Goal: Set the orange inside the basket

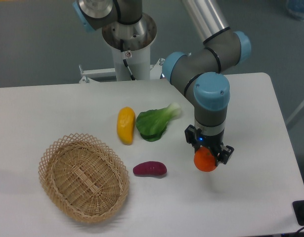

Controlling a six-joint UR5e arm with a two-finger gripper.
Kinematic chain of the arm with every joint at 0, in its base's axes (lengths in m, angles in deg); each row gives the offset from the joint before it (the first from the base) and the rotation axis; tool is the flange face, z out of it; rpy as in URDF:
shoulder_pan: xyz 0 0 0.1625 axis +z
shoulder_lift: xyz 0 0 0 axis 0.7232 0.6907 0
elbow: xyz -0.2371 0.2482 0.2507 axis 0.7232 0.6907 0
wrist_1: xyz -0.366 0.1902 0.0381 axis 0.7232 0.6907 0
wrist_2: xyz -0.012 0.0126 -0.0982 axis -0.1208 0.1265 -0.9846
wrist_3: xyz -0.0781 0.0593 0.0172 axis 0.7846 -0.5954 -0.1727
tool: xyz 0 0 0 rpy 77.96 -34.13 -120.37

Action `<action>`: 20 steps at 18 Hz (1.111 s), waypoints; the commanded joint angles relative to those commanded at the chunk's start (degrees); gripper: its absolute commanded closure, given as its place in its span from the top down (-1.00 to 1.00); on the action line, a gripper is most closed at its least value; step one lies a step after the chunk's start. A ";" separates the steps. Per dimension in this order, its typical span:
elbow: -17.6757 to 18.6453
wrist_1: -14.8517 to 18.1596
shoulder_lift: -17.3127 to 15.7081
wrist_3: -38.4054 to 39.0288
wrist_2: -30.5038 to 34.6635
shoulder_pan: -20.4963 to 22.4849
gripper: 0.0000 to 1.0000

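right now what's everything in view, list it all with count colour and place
orange: 1, orange-red, at the gripper's tip, right of centre
basket: 1, tan wicker, front left of the table, nothing in it
yellow fruit: 1, yellow, centre of the table
leafy green: 1, green with a pale stem, just right of the yellow fruit
sweet potato: 1, purple, right of the basket
table: 1, white, under everything
arm: 1, grey with blue caps, reaching from the rear base
gripper: 1, black, pointing down, shut on the orange
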 joint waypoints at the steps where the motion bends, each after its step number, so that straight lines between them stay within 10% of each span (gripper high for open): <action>1: 0.09 0.00 0.00 0.00 0.00 0.00 0.28; 20: -1.23 -0.97 1.84 2.02 -0.88 -2.28 0.28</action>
